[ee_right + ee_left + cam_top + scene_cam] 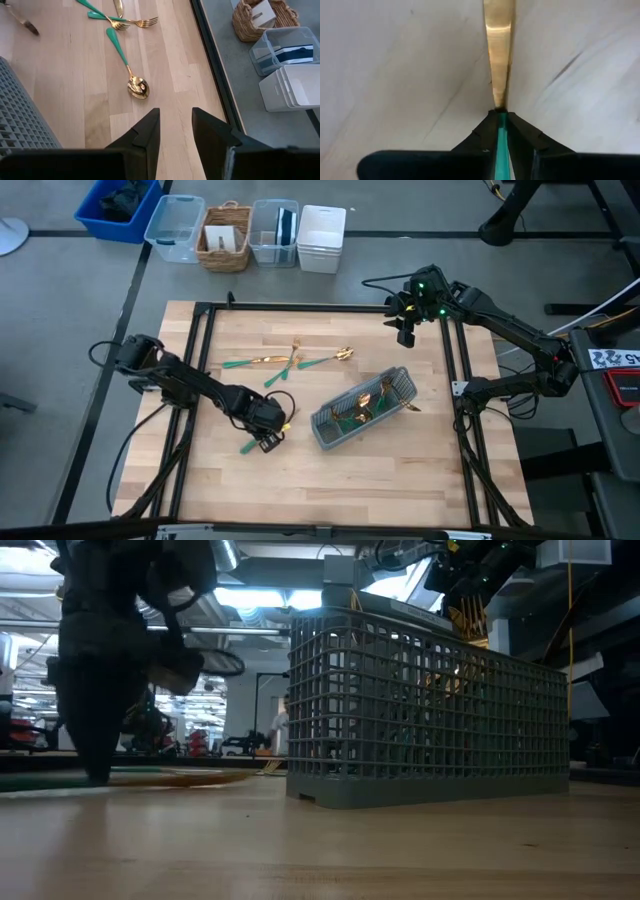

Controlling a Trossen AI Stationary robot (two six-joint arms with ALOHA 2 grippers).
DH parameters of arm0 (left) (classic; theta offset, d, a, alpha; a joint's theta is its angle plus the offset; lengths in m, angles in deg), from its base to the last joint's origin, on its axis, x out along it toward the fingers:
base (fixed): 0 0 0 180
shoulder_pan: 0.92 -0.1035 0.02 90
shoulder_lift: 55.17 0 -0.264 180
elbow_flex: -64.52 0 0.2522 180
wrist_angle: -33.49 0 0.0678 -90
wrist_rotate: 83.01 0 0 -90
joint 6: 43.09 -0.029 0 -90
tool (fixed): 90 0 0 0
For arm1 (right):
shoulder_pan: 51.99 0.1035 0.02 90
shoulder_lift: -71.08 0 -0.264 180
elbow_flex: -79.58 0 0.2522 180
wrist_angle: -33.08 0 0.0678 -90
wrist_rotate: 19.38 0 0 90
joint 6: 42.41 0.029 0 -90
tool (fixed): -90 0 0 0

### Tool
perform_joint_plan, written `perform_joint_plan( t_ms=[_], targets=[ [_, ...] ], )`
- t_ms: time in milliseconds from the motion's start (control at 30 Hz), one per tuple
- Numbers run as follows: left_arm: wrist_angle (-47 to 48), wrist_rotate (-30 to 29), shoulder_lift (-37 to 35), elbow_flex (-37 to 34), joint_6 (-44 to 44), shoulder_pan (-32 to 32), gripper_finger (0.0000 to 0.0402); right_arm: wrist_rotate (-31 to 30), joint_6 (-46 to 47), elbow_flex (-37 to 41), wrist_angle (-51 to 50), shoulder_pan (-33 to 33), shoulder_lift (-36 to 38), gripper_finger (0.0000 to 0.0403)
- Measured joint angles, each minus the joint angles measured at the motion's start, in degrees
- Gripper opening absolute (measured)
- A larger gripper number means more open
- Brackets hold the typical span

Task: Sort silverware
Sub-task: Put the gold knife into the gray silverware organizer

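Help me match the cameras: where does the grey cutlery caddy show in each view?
High view: caddy right of table centre, lying at a slant.
Low view: fills the centre and right.
Left wrist view: not in it.
Right wrist view: its slotted wall at the lower left edge.
Shared landmark: the loose spoon near it, in the high and right wrist views.

Open wood ran along the bottom of the high view, below the grey caddy (362, 412), and across the table (420, 480) at lower right. Centre frame was blocked by the caddy, set at a slant. Left of it the left gripper (268, 432), pinched on a knife (258, 442), filled the lower-left approach with its arm. Scattered forks (282, 361) and a spoon (330, 359) littered the upper middle; a clear strip lay between them and the caddy. The right gripper (407, 315) hung at upper right, fingers parted. Black frame rails (320, 306) bounded the board.
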Motion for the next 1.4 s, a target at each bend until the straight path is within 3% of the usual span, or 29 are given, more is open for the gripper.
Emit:
perform_joint_plan(
  t_ms=[400, 567, 767, 900, 1133, 1400],
  targets=[
    [-0.9, -2.3, -1.6, 0.1, 1.1, -0.7, 0.0004, 0.0, 0.0, 0.0, -0.1, 0.0, 0.0, 0.0115],
    [-6.3, -3.1, -1.6, 0.2, -1.2, -0.7, 0.0030, 0.0, 0.0, 0.0, -0.2, 0.0, 0.0, 0.0115],
    [-2.9, -3.8, -0.2, 0.2, -1.5, -1.0, 0.0087, 0.0, 0.0, 0.0, -0.2, 0.0, 0.0, 0.0115],
    [-2.9, -3.8, 1.4, 0.2, -1.6, -0.9, 0.0100, 0.0, 0.0, 0.0, -0.1, 0.0, 0.0, 0.0115],
    [-2.4, -3.6, 3.0, 0.5, -3.0, -0.1, 0.0085, 0.0, 0.0, 0.0, -0.1, 0.0, 0.0, 0.0115],
    [7.5, -2.8, 3.0, 0.7, -0.6, 0.1, 0.0047, 0.0, 0.0, 0.0, 0.1, 0.0, 0.0, 0.0115]
  ],
)
